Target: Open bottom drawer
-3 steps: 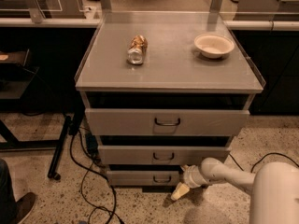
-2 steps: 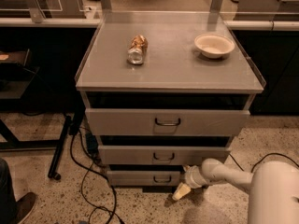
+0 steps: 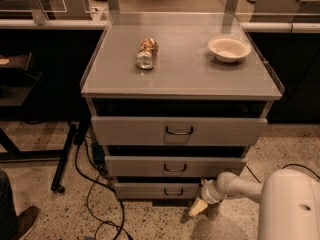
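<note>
Gripper [image 3: 198, 207] parked low, bottom drawer [image 3: 150, 190] not yet pulled

Nearest me, the robot's white body [image 3: 292, 204] fills the lower right corner, cut off by the frame edge, and the arm [image 3: 235, 186] reaches left from it. The gripper hangs just above the floor, to the right of and below the drawer's small dark handle [image 3: 173, 191], near it but apart. The claw is open. Over the last second the arm has shifted slightly, but the drawer front sits where it was, so I judge the handle not hooked and the pull not begun. The bottom drawer is lowest in the cabinet, under the middle drawer [image 3: 175, 166] and top drawer [image 3: 178, 130]. How far in it sits is lost in shadow. Farther up, a can [image 3: 146, 53] lies on the cabinet top [image 3: 185, 74], with a bowl [image 3: 229, 48] well apart from it.
</note>
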Robot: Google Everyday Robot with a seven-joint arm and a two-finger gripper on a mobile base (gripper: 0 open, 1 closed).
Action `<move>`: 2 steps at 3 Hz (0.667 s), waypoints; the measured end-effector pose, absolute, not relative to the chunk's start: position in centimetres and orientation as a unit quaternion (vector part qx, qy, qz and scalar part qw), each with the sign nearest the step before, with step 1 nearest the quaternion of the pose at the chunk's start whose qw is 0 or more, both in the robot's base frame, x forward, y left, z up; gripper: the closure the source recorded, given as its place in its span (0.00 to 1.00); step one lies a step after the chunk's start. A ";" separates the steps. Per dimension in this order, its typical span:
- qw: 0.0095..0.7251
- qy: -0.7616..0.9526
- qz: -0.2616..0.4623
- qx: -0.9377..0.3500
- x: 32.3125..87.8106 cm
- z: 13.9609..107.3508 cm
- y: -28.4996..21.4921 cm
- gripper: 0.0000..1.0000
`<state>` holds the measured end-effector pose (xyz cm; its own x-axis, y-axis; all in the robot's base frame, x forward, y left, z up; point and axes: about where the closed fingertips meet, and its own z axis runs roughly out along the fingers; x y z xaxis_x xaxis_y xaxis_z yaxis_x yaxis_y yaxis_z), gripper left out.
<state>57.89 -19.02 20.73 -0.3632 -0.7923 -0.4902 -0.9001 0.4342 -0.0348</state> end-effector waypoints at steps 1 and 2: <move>0.206 0.818 0.109 -0.526 58.0 19.1 -19.0 0.00; 0.199 0.818 0.098 -0.531 57.9 18.2 -19.5 0.00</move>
<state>57.94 -19.45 18.21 -0.3579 -0.8294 -0.4289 -0.9072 0.4176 -0.0506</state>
